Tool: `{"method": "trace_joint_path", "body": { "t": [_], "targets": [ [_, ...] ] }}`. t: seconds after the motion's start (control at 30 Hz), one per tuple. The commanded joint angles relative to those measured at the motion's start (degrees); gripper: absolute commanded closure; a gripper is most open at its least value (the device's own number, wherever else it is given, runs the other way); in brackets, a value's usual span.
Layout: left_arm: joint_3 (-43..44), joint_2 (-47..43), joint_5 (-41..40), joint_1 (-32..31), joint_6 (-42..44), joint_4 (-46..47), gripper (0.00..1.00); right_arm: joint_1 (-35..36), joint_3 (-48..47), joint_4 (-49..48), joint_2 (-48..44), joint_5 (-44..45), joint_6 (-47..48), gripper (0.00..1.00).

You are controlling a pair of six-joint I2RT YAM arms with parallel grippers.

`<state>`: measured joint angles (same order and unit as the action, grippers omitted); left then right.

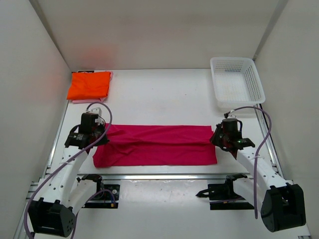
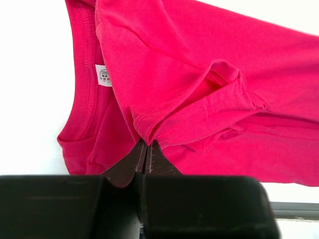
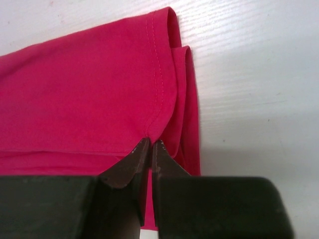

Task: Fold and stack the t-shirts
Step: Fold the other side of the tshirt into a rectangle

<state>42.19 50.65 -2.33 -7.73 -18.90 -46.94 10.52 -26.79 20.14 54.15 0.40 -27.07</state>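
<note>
Slippage is judged the risk: the magenta t-shirt (image 1: 157,145), laid across the desk (image 1: 159,99) centre, is gripped by left jaws and right jaws clenched on thin hem edges only. The neck label (image 2: 103,75) is shown solely at the left wrist; the folded orange t-shirt (image 1: 89,84) only from above.

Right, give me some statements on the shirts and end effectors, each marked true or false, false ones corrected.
1. The magenta t-shirt lies in a long band between the two arms. True.
2. The orange t-shirt lies under the magenta one. False: it sits folded on the pink t-shirt at far left.
3. The right end effector is shut on the magenta t-shirt's edge. True.
4. The left end effector hangs open. False: it is shut on the magenta t-shirt.
</note>
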Motion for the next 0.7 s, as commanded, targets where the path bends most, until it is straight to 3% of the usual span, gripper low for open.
{"method": "trace_joint_path", "body": {
  "t": [0.0, 0.03, 0.07, 0.1, 0.13, 0.2, 0.27, 0.37, 0.4, 0.43, 0.47, 0.53, 0.67],
  "targets": [
    [2.6, -1.8, 0.6, 0.3, 0.3, -1.0, 0.9, -0.5, -0.7, 1.1, -1.4, -3.0, 1.1, 1.0],
    [2.9, -2.0, 1.6, 0.8, 0.3, -1.3, 0.86, -0.9, -0.9, 1.7, -1.5, -3.5, 0.6, 1.0],
    [3.0, -2.2, 2.0, 1.6, 0.1, -1.4, 0.69, -0.8, -1.0, 2.1, -1.2, -3.9, 1.2, 0.99],
    [3.1, -2.5, 4.2, 1.7, -0.1, -1.8, 0.6, -1.0, -1.2, 2.4, -0.9, -4.6, 1.7, 0.97],
    [3.0, -3.3, 5.0, 2.4, -0.4, -1.7, 0.53, -0.6, -1.6, 2.8, -1.2, -4.4, 1.7, 0.83],
    [2.8, -4.6, 6.9, 2.4, -0.9, -1.3, 0.49, -0.6, -2.2, 3.7, -1.1, -4.9, 1.8, 0.55],
    [2.7, -6.3, 6.1, 2.5, -1.4, -1.2, 0.5, -0.9, -3.4, 4.8, -0.6, -5.1, 2.3, 0.48],
    [2.5, -5.8, 4.7, 2.3, -1.3, -1.1, 0.52, -0.9, -4.6, 4.6, -1.0, -5.5, 3.1, 0.47],
    [2.9, -4.5, 5.0, 2.1, -1.2, -1.0, 0.54, -1.0, -4.9, 4.0, -0.4, -6.0, 3.4, 0.48],
    [3.1, -3.6, 6.4, 1.5, -1.7, -0.7, 0.54, -0.7, -5.6, 3.3, 0.1, -6.8, 3.7, 0.56],
    [2.9, -1.7, 6.9, 0.9, -2.0, 0.1, 0.56, -0.5, -6.3, 2.7, 1.2, -7.2, 4.6, 0.79],
    [1.8, 0.1, 4.9, -4.1, -5.3, 2.4, 0.58, -0.2, -7.5, 0.7, 3.6, -8.3, 5.5, 1.0],
    [-0.9, 5.0, 0.6, -11.2, -10.0, 8.3, 0.58, 1.3, -12.4, -1.8, 13.2, -10.8, 8.1, 1.0]
  ]
}}
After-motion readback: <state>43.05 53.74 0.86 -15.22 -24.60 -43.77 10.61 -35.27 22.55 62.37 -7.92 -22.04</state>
